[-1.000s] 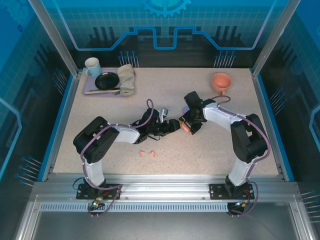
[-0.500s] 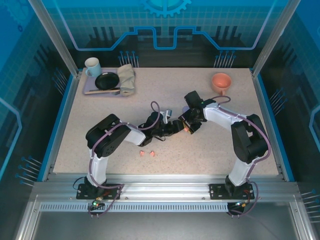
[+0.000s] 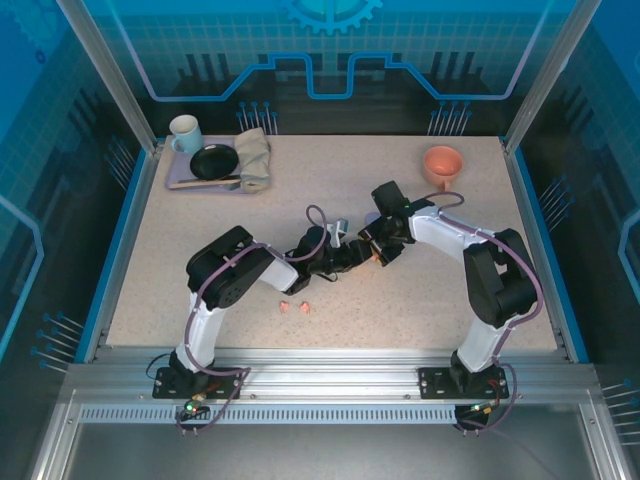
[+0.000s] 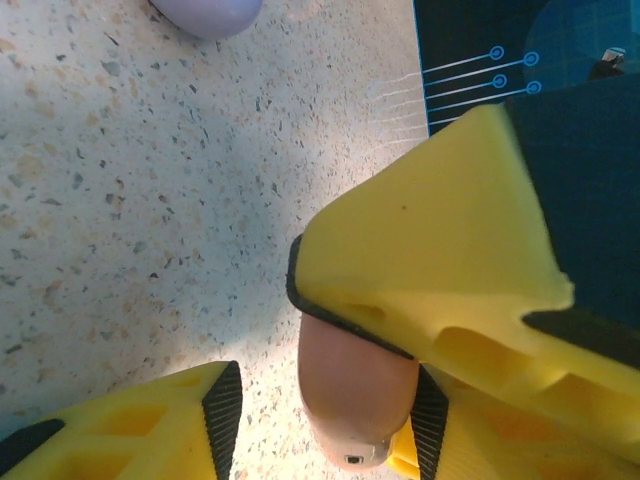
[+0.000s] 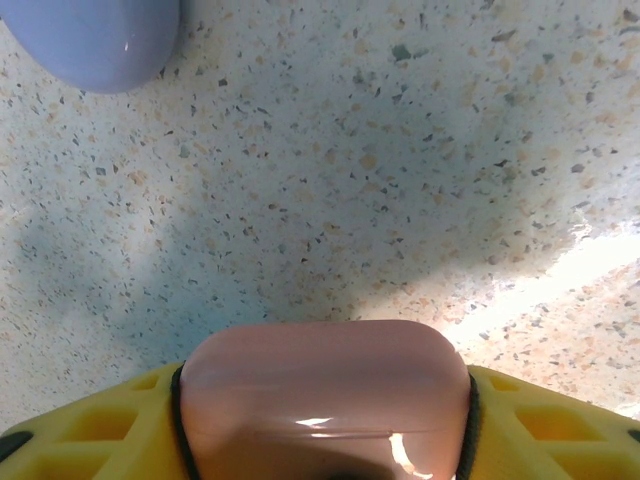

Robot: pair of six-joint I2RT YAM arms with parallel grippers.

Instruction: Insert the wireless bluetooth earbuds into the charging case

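Observation:
My right gripper [image 3: 379,252] [image 5: 325,410] is shut on a closed salmon-pink charging case [image 3: 373,258] [image 5: 325,385] just above mid-table. My left gripper [image 3: 352,256] [image 4: 325,420] is open and reaches around the same case [image 4: 355,395] from the left. One of its pads is against the case and the other stands apart from it. A closed lilac case [image 3: 337,228] [image 4: 205,12] [image 5: 90,40] lies just behind them. Two salmon-pink earbuds [image 3: 293,307] lie loose on the table nearer the front. The lilac earbuds are out of view.
A tray [image 3: 176,172] at the back left carries a white mug [image 3: 184,132], a black dish [image 3: 214,161] and a folded cloth [image 3: 254,158]. An orange cup [image 3: 441,163] stands at the back right.
My left gripper has slid right until its fingers sit around the pink case, and its elbow has swung right. The right gripper with the case has barely moved.

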